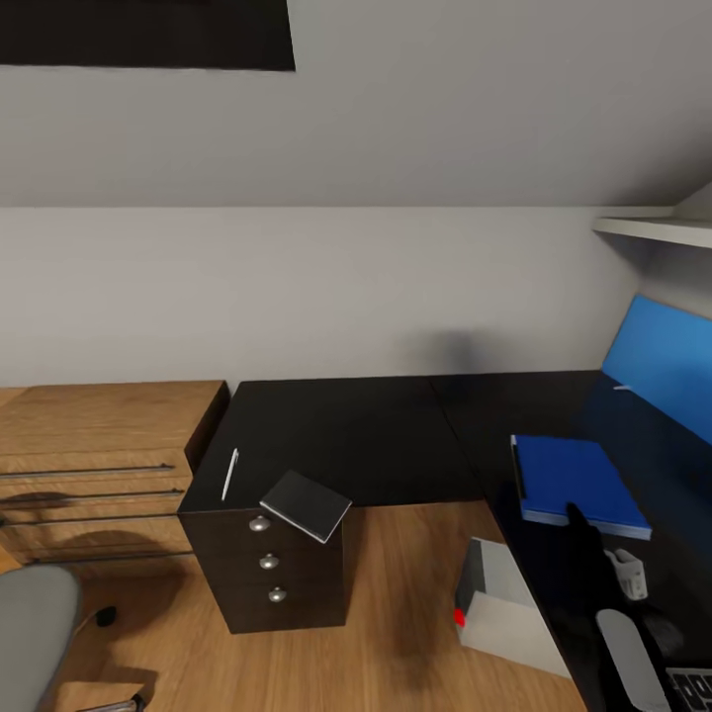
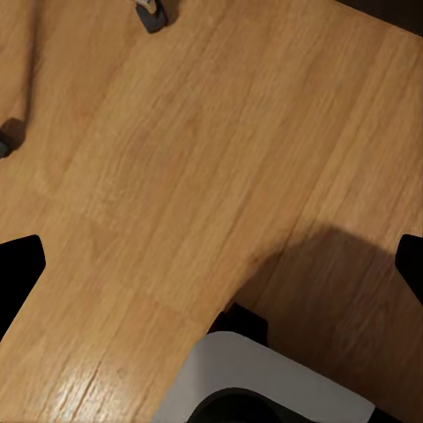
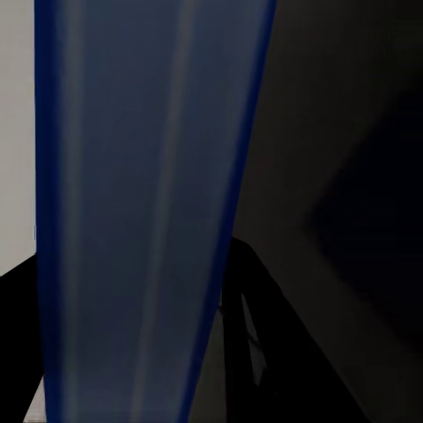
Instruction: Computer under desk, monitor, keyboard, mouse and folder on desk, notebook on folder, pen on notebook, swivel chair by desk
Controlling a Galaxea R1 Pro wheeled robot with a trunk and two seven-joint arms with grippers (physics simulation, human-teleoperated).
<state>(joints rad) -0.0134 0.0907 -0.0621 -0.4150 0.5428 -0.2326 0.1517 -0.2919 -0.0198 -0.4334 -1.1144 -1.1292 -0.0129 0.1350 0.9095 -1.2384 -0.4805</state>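
Observation:
The blue folder is held just above the right wing of the black desk. My right gripper grips the folder's near edge, and its dark fingers frame a blue strip close up. The dark notebook sits on the drawer unit's corner, partly overhanging, with the white pen beside it. The grey computer stands on the floor under the desk. A keyboard corner shows at the bottom right. The swivel chair seat is at the bottom left. My left gripper hangs open over the floor. The mouse is near the keyboard; the monitor is out of view.
A wooden dresser with bar handles stands left of the desk. A blue wall panel runs behind the desk's right wing, under a white shelf. Chair castors rest on the wood floor.

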